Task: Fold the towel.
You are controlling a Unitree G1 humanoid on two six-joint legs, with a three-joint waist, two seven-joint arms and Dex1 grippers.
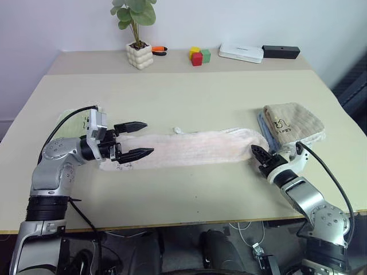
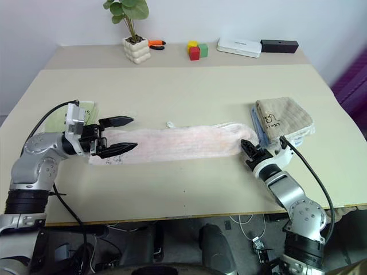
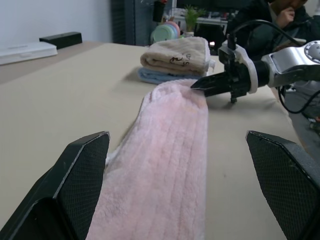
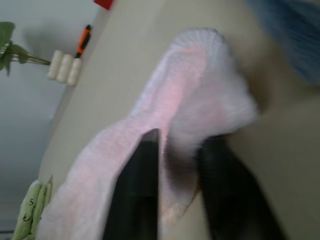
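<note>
Beige table point(image 1: 189, 97) w/ pale wall behind; second table strip at 12 o'clock. On that strip: white bumpy pot point(image 1: 139, 55) holding a green leafy plant point(image 1: 134, 12), orange-black tool point(image 1: 159, 50) just beside it, yellow/red/green blocks point(image 1: 199, 55), flat white box point(image 1: 241, 52), black bar point(image 1: 281, 51). Pink towel point(image 1: 195, 148) lies stretched flat across table centre, running 9 to 3 o'clock, small loop tag point(image 1: 178, 130) on far edge. At 3 o'clock, tan folded towel point(image 1: 292, 122) w/ dark embroidered mark, unreadable, stacked on a blue one point(image 3: 162, 75). At 9 o'clock, light green folded towel point(image 2: 71, 117) w/ dark scribble, can't read. Left gripper point(image 1: 137, 138) over towel's left end, jaws spread wide, nothing in them. Right gripper point(image 1: 257, 153) at towel's right end, jaws closing on the pink edge.
</note>
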